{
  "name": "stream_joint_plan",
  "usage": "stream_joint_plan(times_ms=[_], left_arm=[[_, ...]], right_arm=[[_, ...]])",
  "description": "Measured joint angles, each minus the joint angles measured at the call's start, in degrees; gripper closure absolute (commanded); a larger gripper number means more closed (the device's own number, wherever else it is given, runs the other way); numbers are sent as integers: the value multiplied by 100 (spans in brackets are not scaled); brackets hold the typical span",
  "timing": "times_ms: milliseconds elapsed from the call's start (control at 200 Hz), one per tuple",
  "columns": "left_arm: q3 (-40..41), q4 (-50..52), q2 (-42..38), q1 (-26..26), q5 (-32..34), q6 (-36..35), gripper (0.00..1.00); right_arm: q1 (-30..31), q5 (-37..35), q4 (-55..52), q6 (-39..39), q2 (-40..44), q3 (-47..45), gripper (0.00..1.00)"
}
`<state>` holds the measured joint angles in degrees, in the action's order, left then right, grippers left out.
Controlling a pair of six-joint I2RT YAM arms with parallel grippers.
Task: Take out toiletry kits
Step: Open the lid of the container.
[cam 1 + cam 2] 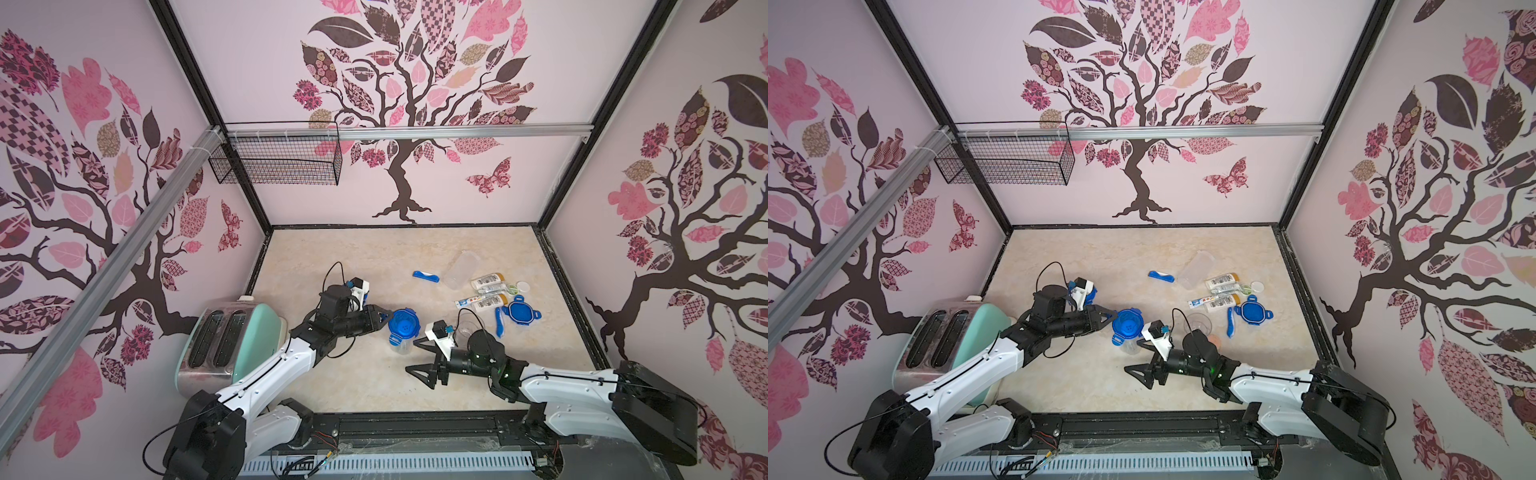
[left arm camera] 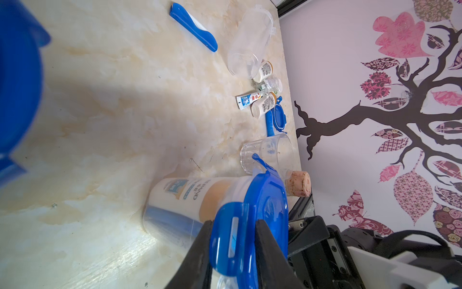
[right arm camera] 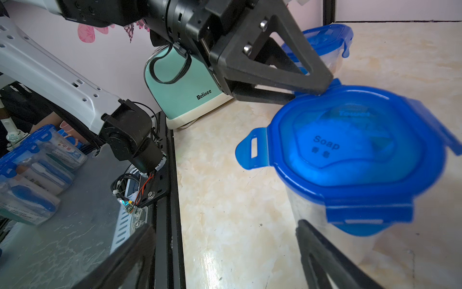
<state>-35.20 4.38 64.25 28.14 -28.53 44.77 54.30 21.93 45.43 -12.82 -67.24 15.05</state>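
The left gripper [image 2: 233,225] is closed narrowly on one clip flap [image 2: 231,240] of the blue lid [image 1: 402,325]. The kit to be removed, a white bottle [image 2: 186,194] and a folding toothbrush [image 2: 170,221], is enclosed in the upright clear jar [image 1: 401,347]. The jar is not braced: the right gripper [image 1: 411,355] is held wide and empty just beside it. If the flap is pulled, the jar may be tipped or dragged. An unpacked kit [image 1: 486,283] lies farther right.
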Motion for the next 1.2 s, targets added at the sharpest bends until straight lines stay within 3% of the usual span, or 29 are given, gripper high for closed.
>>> stream_joint_plan(times_ms=[240, 720, 1065, 1200], left_arm=[[-15, -33, -9, -13, -11, -31, 88], [-136, 94, -282, 20, -219, -116, 92], [-608, 282, -302, 734, -234, -492, 93], [-737, 404, -297, 787, -197, -640, 93]], right_arm=[[0, 24, 0, 0, -20, 2, 9], [0, 26, 0, 2, -76, 2, 9], [0, 120, -35, 68, -13, 2, 9], [0, 225, -79, 164, 140, 2, 9]])
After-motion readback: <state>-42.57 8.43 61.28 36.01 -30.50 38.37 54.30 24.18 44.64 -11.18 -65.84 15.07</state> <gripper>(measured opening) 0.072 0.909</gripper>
